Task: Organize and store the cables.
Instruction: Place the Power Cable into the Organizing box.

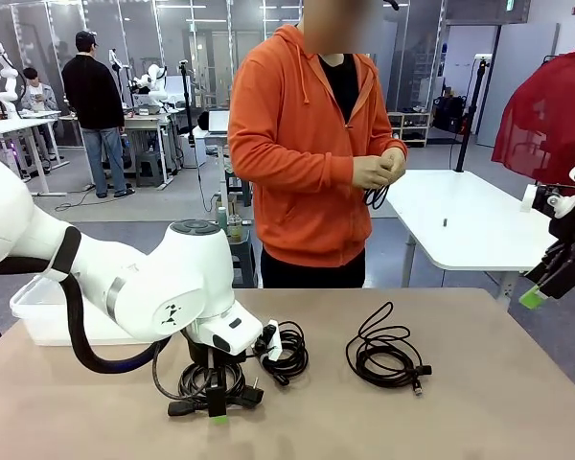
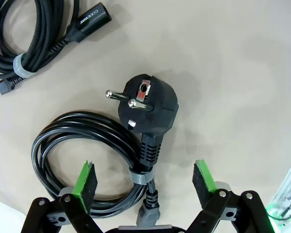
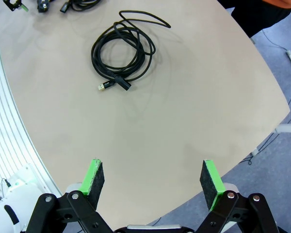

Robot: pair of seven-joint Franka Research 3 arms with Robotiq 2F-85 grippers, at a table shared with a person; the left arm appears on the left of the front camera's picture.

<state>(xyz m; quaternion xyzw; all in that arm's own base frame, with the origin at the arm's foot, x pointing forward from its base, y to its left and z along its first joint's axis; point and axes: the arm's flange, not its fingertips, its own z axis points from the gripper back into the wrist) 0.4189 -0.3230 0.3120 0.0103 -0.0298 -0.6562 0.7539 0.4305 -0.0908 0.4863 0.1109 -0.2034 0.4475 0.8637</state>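
Note:
Three black coiled cables lie on the tan table. My left gripper (image 1: 216, 407) hangs open just above the nearest one, a power cord coil (image 1: 209, 383) with a round two-pin plug (image 2: 148, 104). In the left wrist view its green pads (image 2: 86, 180) stand on either side of the coil's tied neck (image 2: 141, 177) without touching it. A second coil (image 1: 286, 353) with a grey strap (image 2: 20, 65) lies beside it. The third coil (image 1: 383, 350) (image 3: 121, 53) lies further right. My right gripper (image 1: 546, 283) (image 3: 153, 177) hovers open and empty over the table's right edge. The person's hands hold another thin black cable (image 1: 377, 195).
A white plastic bin (image 1: 38, 311) sits at the table's far left, behind my left arm. The person in an orange hoodie (image 1: 302, 144) stands at the far side. Bare table surface (image 3: 150, 126) stretches between the third coil and my right gripper.

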